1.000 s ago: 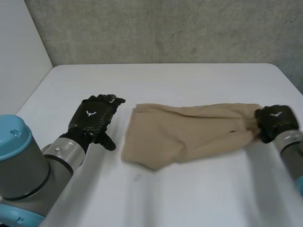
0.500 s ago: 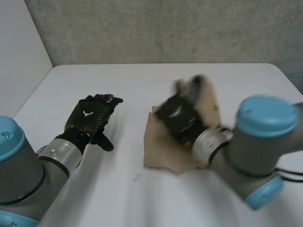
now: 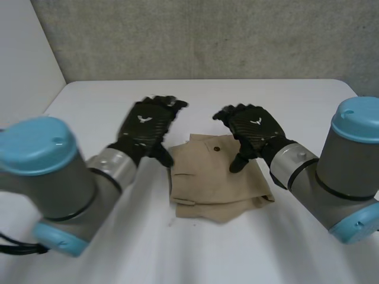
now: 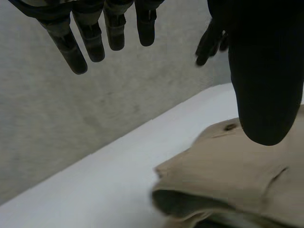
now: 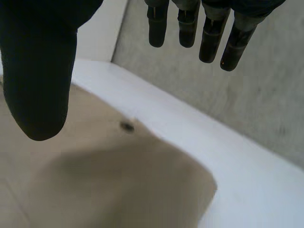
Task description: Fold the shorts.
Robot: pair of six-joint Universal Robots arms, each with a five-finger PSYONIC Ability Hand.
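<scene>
The shorts (image 3: 216, 177) lie near the middle of the table (image 3: 77, 100), doubled into a compact layered pile, button up. The left hand (image 3: 148, 121) hovers at their 10 o'clock and the right hand (image 3: 251, 127) at 1 o'clock, both spread and empty. Folding looks mostly done; perhaps the uneven 6 o'clock edge needs squaring.

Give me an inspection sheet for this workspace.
Surface: white table, shorts lying near its middle.
Job's things: tan shorts, folded into a compact layered stack, button facing up.
Clutter: nothing seen.
Hands: left hand open, beside the stack's far left corner; right hand open, over its far right part; neither grips cloth.
Cables: black cable at the left arm.
Surroundings: grey concrete wall behind the table; white panel at the robot's left.
</scene>
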